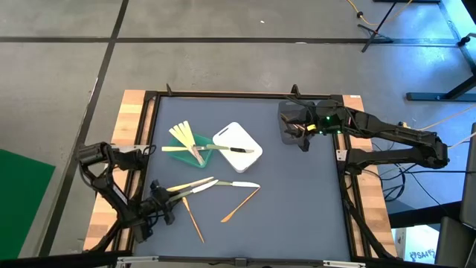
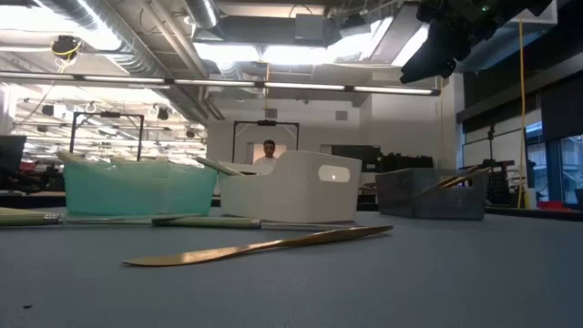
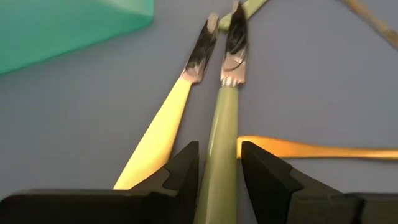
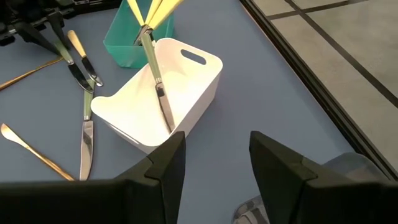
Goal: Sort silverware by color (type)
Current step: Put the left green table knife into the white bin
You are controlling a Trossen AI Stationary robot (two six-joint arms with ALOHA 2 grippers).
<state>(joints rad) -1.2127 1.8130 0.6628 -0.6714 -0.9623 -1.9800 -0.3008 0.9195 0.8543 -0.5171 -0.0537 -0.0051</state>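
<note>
Silverware lies loose on the dark mat. My left gripper [image 3: 219, 171] is low at the near left, open, with its fingers on either side of the handle of a light green knife [image 3: 227, 112] that lies flat on the mat. A yellow-handled knife [image 3: 161, 124] lies right beside it. Two orange-brown pieces [image 1: 239, 205] [image 1: 193, 219] and another knife [image 1: 239, 184] lie nearby. My right gripper [image 4: 214, 168] hangs open and empty at the far right, above the grey bin [image 1: 291, 119].
A green bin [image 1: 192, 147] holds yellow utensils standing on end. A white bin [image 1: 239, 147] beside it has a green-handled knife [image 4: 155, 81] leaning into it. The grey bin holds orange-brown pieces [image 2: 460, 178]. A person stands far behind the table.
</note>
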